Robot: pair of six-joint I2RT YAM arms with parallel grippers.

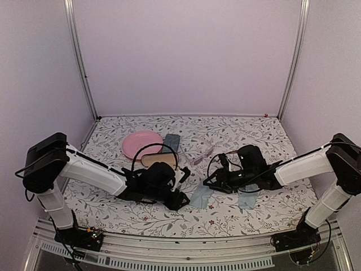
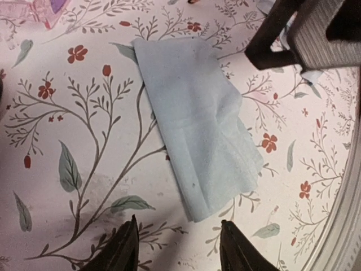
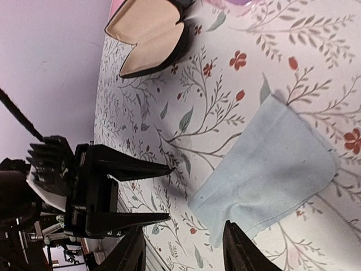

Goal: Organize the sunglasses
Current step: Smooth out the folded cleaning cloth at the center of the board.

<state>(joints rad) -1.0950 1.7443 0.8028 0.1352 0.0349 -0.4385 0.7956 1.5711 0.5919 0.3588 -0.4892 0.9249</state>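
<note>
The pale pinkish sunglasses (image 1: 201, 155) lie on the floral table behind both grippers. A corner of them shows in the left wrist view (image 2: 42, 8) and in the right wrist view (image 3: 237, 3). I cannot make out the reddish-brown pair in any view. My left gripper (image 1: 182, 197) is open and empty, low over the table just left of a light blue cloth (image 1: 200, 196), which shows ahead of its fingertips (image 2: 197, 124). My right gripper (image 1: 208, 182) is open and empty, above the same cloth (image 3: 276, 169). It faces the left gripper's fingers (image 3: 141, 169).
An open black case with a beige lining (image 1: 158, 160) lies behind the left gripper and also shows in the right wrist view (image 3: 149, 34). A pink plate (image 1: 141, 144) and a grey-blue case (image 1: 171, 141) sit further back. A second blue cloth (image 1: 246, 199) lies under the right arm.
</note>
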